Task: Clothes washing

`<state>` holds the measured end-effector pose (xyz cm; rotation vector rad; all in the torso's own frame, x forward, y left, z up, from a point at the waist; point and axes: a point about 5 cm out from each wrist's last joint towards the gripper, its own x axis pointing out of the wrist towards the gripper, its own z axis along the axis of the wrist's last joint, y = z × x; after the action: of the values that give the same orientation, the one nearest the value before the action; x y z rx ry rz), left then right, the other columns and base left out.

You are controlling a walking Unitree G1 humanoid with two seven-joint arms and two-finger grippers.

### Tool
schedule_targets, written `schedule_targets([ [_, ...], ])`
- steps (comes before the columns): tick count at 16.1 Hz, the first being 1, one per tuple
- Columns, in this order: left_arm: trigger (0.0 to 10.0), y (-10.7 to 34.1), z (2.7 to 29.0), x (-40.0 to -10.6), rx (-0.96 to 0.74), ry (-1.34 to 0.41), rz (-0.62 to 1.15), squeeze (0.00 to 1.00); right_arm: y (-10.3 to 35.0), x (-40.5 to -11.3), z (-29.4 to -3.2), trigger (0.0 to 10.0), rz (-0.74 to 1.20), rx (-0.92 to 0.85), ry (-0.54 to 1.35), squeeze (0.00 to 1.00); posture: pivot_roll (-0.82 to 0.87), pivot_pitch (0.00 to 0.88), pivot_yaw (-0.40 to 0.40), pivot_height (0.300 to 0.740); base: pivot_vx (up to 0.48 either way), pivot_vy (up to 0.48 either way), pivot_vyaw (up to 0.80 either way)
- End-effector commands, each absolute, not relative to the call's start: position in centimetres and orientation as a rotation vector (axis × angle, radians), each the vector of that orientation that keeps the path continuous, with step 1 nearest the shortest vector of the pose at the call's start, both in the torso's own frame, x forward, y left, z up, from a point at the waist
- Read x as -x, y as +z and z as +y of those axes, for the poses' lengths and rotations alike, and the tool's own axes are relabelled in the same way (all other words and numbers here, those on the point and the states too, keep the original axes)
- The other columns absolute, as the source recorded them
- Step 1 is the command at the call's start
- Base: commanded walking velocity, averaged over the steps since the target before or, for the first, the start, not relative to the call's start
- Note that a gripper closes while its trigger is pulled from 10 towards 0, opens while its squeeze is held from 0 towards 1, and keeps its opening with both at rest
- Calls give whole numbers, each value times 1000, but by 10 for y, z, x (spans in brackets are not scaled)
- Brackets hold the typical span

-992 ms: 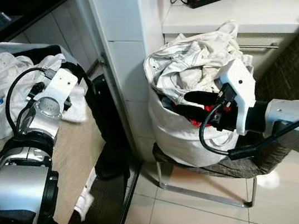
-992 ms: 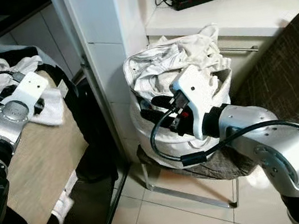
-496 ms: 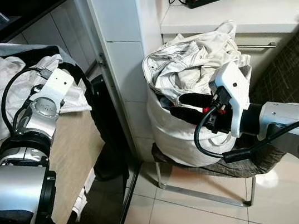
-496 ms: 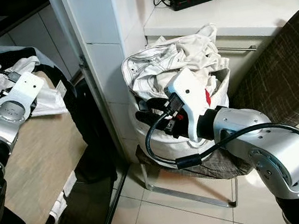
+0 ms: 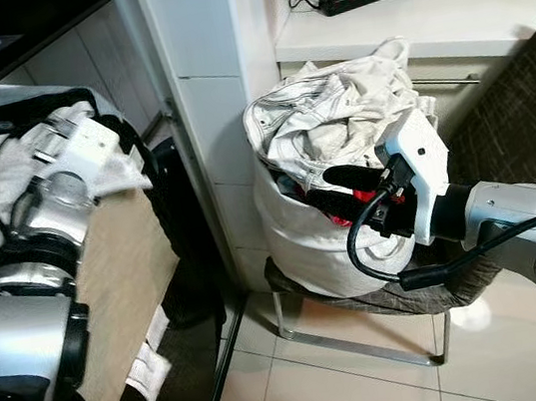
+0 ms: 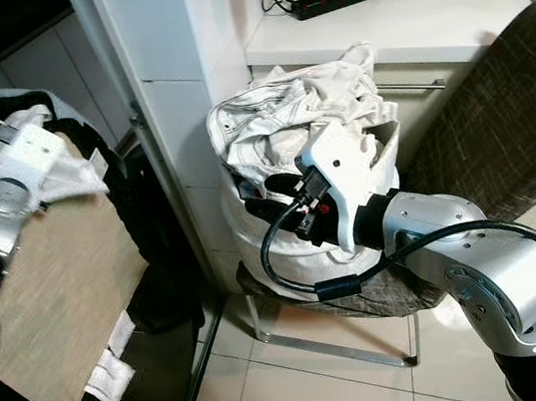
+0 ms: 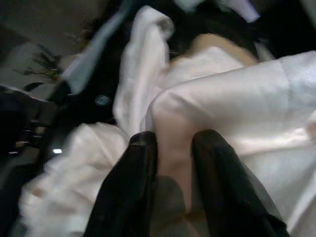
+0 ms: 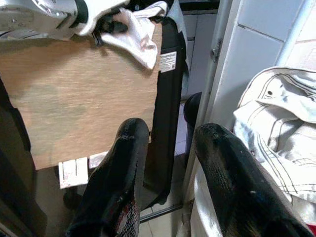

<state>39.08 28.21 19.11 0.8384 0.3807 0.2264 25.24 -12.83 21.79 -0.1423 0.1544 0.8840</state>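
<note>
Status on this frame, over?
Left gripper open above white cloth on board. Right gripper open, empty, beside laundry bag. Nothing blocking.

A white laundry bag (image 5: 315,244) heaped with pale clothes (image 5: 326,116) sits on a metal-legged stool (image 5: 363,297).

Laundry bag (image 5: 305,245): white. Clothes (image 5: 336,115) atop it: off-white, thin dark stripes. Board (image 5: 119,283) beside it: tan. Chair (image 5: 519,123): brown weave.
</note>
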Motion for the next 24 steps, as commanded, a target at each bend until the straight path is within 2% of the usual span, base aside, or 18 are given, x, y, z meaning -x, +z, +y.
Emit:
schedule_targets([
  [1, 0, 208, 295, -390, -859, 296, 357, 0, 224, -252, -130, 10000, 125, 159, 880, 0, -71, 0, 89, 740, 0, 0, 0],
  [5, 0, 275, 318, -389, -1033, 509, 191, 0, 226, -257, -134, 10000, 121, 178, 860, 0, -74, 0, 90, 740, 0, 0, 0],
  [7, 0, 303, 313, -392, -1044, 596, 77, 0, 227, -259, -135, 10000, 117, 180, 843, 0, -78, 0, 94, 740, 0, 0, 0],
  [8, 10000, 307, 312, -392, -1060, 614, 67, 0, 227, -259, -135, 10000, 116, 178, 841, 0, -80, 0, 98, 740, 0, 0, 0],
  [10, 10000, 300, 311, -393, -1033, 574, 111, 0, 226, -258, -135, 10000, 116, 175, 839, 0, -79, 0, 98, 740, 0, 0, 0],
  [11, 10000, 280, 303, -397, -860, 456, 173, 0, 225, -257, -135, 10000, 119, 174, 840, 0, -78, 0, 101, 740, 0, 0, 0],
  [12, 10000, 272, 298, -399, -818, 404, 185, 0, 225, -256, -135, 10000, 119, 174, 840, 0, -78, 0, 101, 740, 0, 0, 0],
  [13, 10000, 254, 276, -406, -619, 228, 181, 1000, 225, -256, -135, 10000, 121, 172, 841, 0, -80, 0, 100, 740, 0, 0, 0],
  [15, 10000, 245, 251, -411, -422, 33, 144, 1000, 225, -255, -136, 10000, 123, 171, 841, 0, -80, 0, 98, 740, 0, 0, 0],
  [16, 10000, 236, 224, -413, -317, -213, 130, 1000, 224, -255, -136, 10000, 127, 171, 845, 0, -76, 0, 90, 740, 0, 0, 0],
  [18, 10000, 220, 209, -410, -337, -365, 182, 1000, 224, -254, -136, 10000, 131, 171, 851, 0, -76, 0, 90, 740, 0, 0, 0],
  [20, 10000, 181, 191, -399, -368, -563, 301, 1000, 223, -254, -134, 10000, 136, 170, 863, 0, -73, 0, 85, 740, 0, 0, 0],
  [21, 10000, 172, 190, -397, -412, -566, 342, 1000, 222, -253, -133, 10000, 137, 170, 867, 0, -74, 0, 86, 740, 0, 0, 0],
  [22, 10000, 160, 196, -394, -549, -504, 387, 1000, 222, -253, -133, 10000, 139, 175, 868, 0, -74, 0, 86, 740, 0, 0, 0],
  [23, 10000, 155, 198, -393, -606, -477, 401, 188, 221, -253, -132, 10000, 141, 176, 868, 0, -75, 0, 88, 740, 0, 0, 0],
  [24, 10000, 148, 205, -392, -720, -408, 437, 0, 220, -253, -132, 10000, 143, 181, 866, 0, -77, 0, 90, 740, 0, 0, 0],
])
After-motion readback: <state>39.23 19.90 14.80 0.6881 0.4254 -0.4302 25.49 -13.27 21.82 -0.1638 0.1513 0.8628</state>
